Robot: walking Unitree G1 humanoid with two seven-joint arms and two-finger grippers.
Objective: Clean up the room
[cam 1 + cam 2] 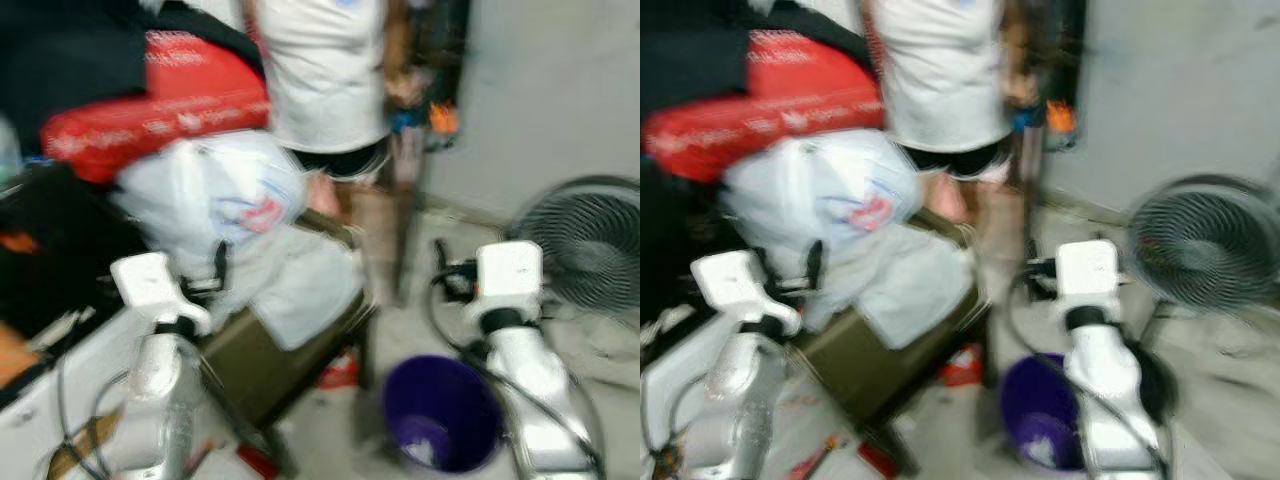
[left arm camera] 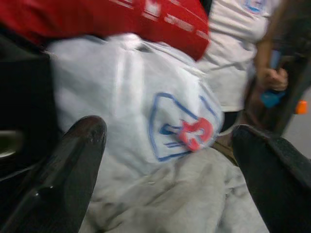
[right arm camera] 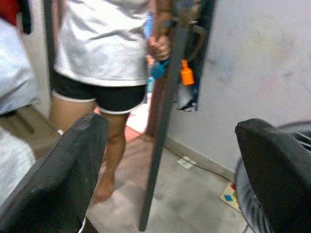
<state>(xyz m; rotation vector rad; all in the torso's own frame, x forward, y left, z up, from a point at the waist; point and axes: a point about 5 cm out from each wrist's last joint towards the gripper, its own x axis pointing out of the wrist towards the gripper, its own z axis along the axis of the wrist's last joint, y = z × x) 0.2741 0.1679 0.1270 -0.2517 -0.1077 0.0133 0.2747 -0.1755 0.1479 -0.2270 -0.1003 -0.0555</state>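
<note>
The left gripper (image 2: pixel 165 170), fingers wide apart and empty, points at one white plastic bag (image 2: pixel 141 111) under a red bag (image 1: pixel 160 100). The right gripper (image 3: pixel 170 160), likewise spread and empty, faces one person (image 3: pixel 102 43) holding a dark pole (image 3: pixel 163 121). One purple bucket (image 1: pixel 443 412) and one fan (image 1: pixel 580 240) stand on the floor (image 3: pixel 194 199).

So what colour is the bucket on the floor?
Purple. The bucket shows best in the left eye view, between the arms.
</note>
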